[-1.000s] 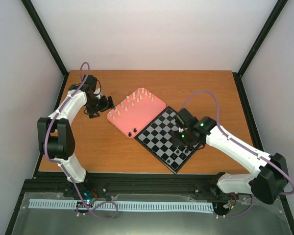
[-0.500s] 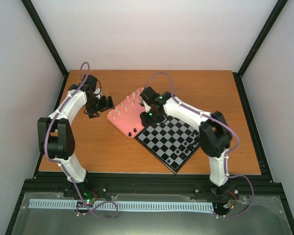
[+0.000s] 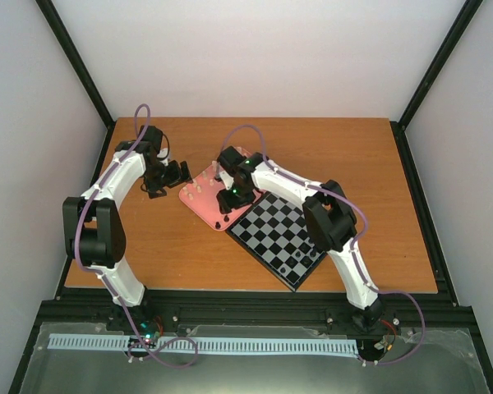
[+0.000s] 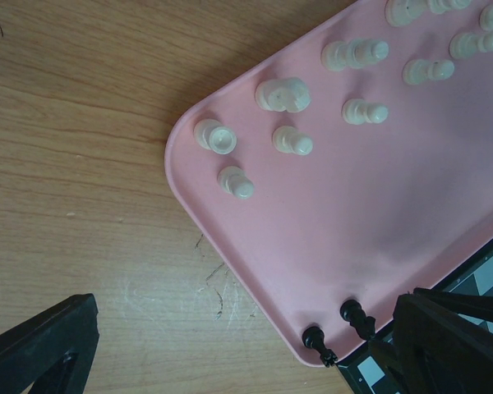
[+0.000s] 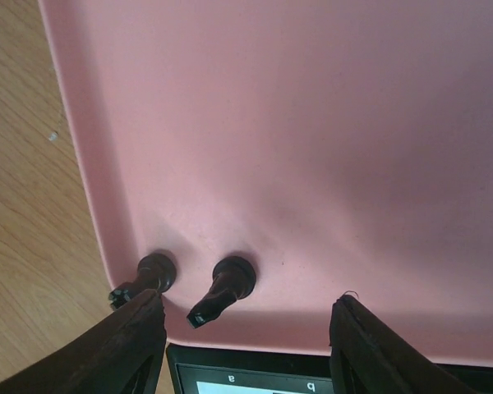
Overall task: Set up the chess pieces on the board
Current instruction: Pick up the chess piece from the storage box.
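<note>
Chess pieces (image 5: 230, 275), two black, in tray (image 5: 312, 123) corner by board (image 5: 255, 373), its lettering unclear; right end effector (image 5: 246, 308) half open and left end effector (image 4: 245, 312) wide.

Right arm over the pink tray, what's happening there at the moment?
The right end effector hovers open and empty above the corner of the pink tray nearest the board, over two black chess pieces. Cream pieces stand further along the tray. The left end effector hangs open over the table beside the tray, holding nothing. The board is mostly unfilled.
</note>
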Motion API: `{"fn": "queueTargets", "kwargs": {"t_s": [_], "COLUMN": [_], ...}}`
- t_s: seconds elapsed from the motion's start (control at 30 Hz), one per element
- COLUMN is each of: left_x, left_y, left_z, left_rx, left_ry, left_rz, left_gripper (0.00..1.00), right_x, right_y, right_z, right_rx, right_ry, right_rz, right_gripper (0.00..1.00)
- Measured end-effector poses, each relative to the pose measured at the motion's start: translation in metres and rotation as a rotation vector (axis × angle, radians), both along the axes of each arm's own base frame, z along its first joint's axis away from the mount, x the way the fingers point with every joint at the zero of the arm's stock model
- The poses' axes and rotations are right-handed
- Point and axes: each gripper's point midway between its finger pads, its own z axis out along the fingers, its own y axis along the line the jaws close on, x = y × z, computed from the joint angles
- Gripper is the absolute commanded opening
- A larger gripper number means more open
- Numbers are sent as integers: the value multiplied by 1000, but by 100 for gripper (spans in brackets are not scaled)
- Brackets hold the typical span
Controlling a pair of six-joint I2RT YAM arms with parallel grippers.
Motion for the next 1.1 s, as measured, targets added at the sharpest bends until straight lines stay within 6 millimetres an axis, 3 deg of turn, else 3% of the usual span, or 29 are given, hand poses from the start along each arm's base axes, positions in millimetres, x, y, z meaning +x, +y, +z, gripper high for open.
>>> {"fn": "queueTargets", "kwargs": {"t_s": [0.07, 0.4, 0.87, 1.1], "left_x": [0, 0, 0, 0], "left_y": [0, 0, 0, 0], "left_z": [0, 0, 0, 0], "left_rx": [0, 0, 0, 0], "left_ry": [0, 0, 0, 0], "left_rz": [0, 0, 0, 0], "left_gripper": [100, 100, 100, 100], "right_x": [-3, -10, -7, 0], "right_y": [-1, 3, 6, 3], "right_z": [-6, -27, -21, -15], "right_rx": [-13, -50, -46, -64], "right_ry": [17, 55, 44, 10], "right_rz": [8, 29, 39, 29], "right_gripper": [45, 41, 4, 3]}}
